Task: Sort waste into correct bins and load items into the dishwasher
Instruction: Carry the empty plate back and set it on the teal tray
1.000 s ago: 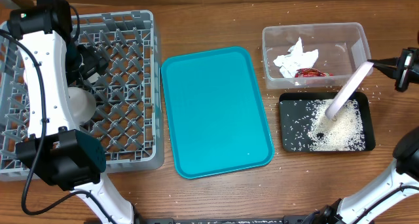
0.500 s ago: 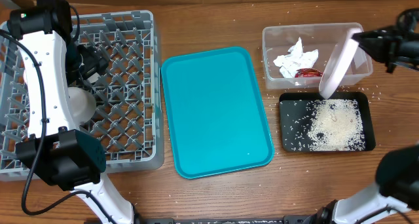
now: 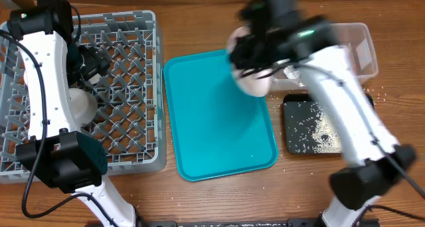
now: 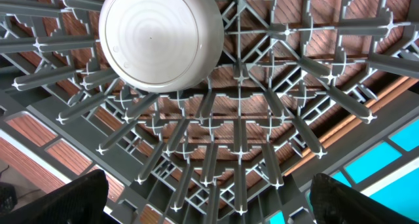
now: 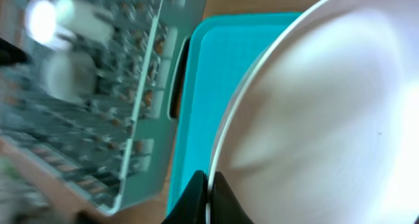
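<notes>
My right gripper (image 5: pixel 208 191) is shut on the rim of a round white plate (image 5: pixel 314 112) and holds it above the right part of the teal tray (image 3: pixel 219 121); the plate (image 3: pixel 249 71) is blurred in the overhead view. The grey dish rack (image 3: pixel 126 87) at the left holds a white bowl (image 3: pixel 78 104), seen bottom-up in the left wrist view (image 4: pixel 160 37). My left gripper (image 4: pixel 209 198) is open and empty over the rack's grid. The clear tub (image 3: pixel 362 44) at the back right is mostly hidden by my right arm. Rice grains (image 3: pixel 307 127) lie in the black tray (image 3: pixel 292 137).
The teal serving tray lies in the middle of the wooden table. Loose rice grains are scattered on the wood (image 3: pixel 380 93) round the black tray. The right arm crosses over the tub and the black tray. The rack's near wall shows in the right wrist view (image 5: pixel 141 119).
My right arm has swung left with the plate, from above the black tray and tub to above the teal tray's right part. The left arm has not moved.
</notes>
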Controlling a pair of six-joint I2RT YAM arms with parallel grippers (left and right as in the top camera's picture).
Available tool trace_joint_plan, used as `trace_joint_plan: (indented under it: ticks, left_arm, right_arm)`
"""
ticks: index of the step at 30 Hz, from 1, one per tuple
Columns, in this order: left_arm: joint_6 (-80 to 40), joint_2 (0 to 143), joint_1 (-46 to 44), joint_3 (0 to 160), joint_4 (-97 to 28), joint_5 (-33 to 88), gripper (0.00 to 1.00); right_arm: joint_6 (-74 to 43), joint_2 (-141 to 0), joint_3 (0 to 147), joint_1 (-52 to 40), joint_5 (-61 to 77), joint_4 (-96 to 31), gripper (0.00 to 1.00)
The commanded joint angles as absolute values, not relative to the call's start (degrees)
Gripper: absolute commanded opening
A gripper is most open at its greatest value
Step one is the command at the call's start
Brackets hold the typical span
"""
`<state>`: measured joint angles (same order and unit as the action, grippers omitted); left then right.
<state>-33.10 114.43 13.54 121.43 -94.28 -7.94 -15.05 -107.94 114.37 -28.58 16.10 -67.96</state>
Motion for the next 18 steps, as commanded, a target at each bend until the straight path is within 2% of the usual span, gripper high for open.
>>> trace_joint_plan:
  ticks: [1,5,18]
  left_arm:
    - [-33.4,112.7,13.5,122.1,-94.2,-7.7,1.00]
    - [-33.4,112.7,13.5,122.1,-94.2,-7.7,1.00]
    - [-33.4,112.7,13.5,122.1,-94.2,-7.7,1.00]
  right_arm:
    - [-19.2,-112.5,115.1,-35.7,-0.2,-66.0,0.04]
    - [-20.5,-118.3,115.1,-41.2,-2.9,-64.0,0.04]
    - [-26.7,-126.8,115.1,-48.8,-1.5,-57.5,0.04]
